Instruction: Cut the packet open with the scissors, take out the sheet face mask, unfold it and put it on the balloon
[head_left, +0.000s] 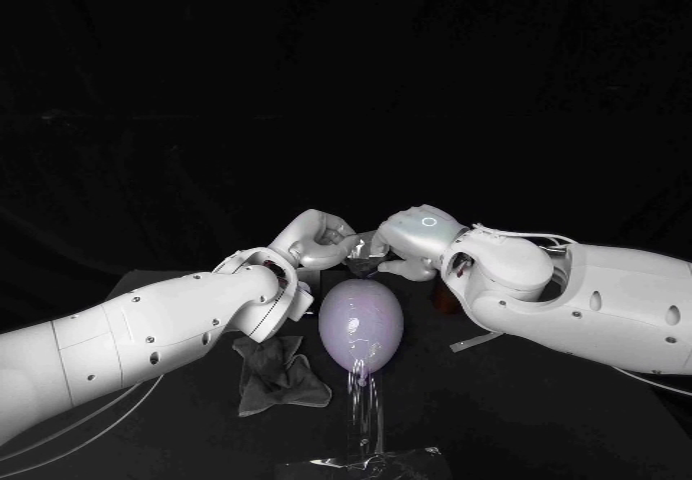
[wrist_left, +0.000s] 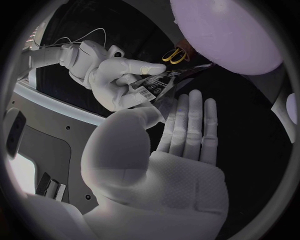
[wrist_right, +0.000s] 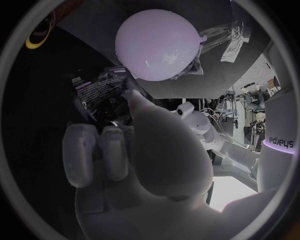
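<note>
Pinching glossy flat packet (wrist_left: 165, 80): right robot hand (wrist_left: 115, 82) | smooth oval balloon (head_left: 361, 322)

One balloon (head_left: 361, 325), one packet (wrist_left: 172, 80), one pair of scissors (wrist_left: 175, 55), one dark cloth (head_left: 278, 378).

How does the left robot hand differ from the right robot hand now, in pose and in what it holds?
The right robot hand grips the dark packet; the left robot hand pinches it too. The right robot hand's fingers curl around the packet; the left robot hand's fingers bend to meet the thumb on its edge. Both are white and meet just beyond the balloon.
</note>
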